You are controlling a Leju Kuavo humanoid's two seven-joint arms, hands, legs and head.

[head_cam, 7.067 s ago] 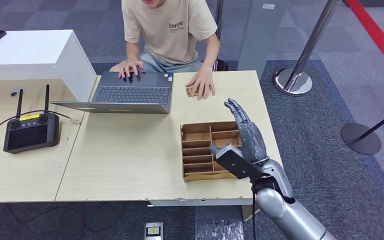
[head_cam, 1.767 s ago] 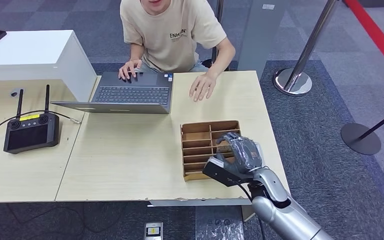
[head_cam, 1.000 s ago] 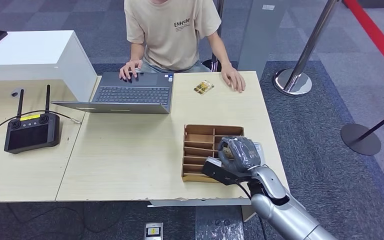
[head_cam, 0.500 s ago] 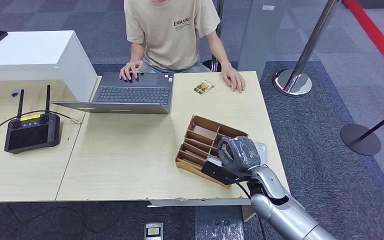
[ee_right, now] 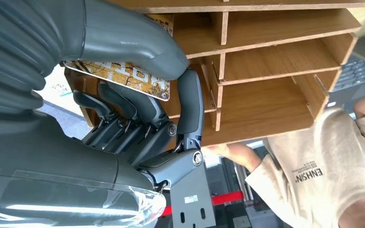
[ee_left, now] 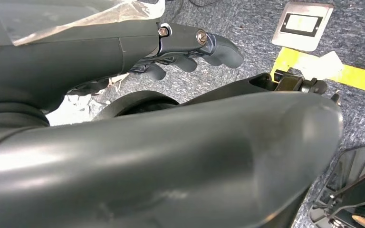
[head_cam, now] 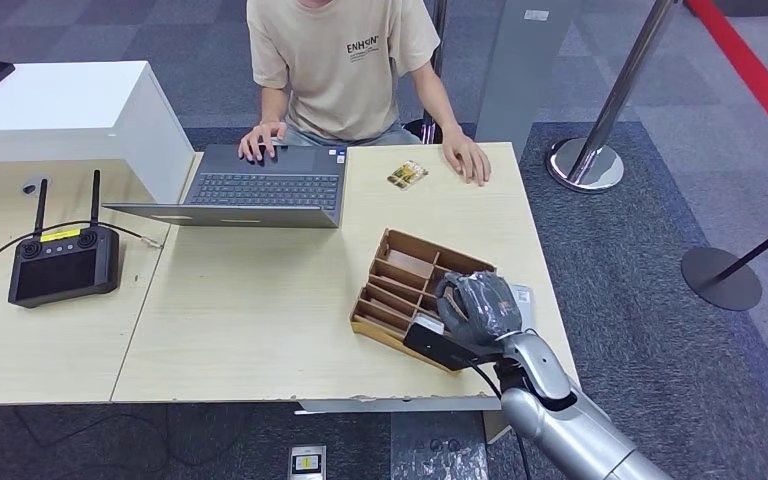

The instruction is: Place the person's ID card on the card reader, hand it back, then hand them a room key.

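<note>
My right hand lies curled over the near right corner of a wooden divided tray, which sits askew on the table. In the right wrist view the right hand pinches a yellow-brown patterned card between thumb and fingers, close against the tray. A similar small card lies at the table's far edge, just beside the person's hand. My left hand hangs over the floor, its fingers loosely bent with nothing in them.
A person sits across the table with one hand on a laptop. A black controller with antennas lies at the left. A white object shows beside my right hand. A stanchion base stands beyond the table's right side.
The tray has swung askew under my right hand, which curled down onto it. The person's hand has slid to the far right edge, uncovering a small card.
</note>
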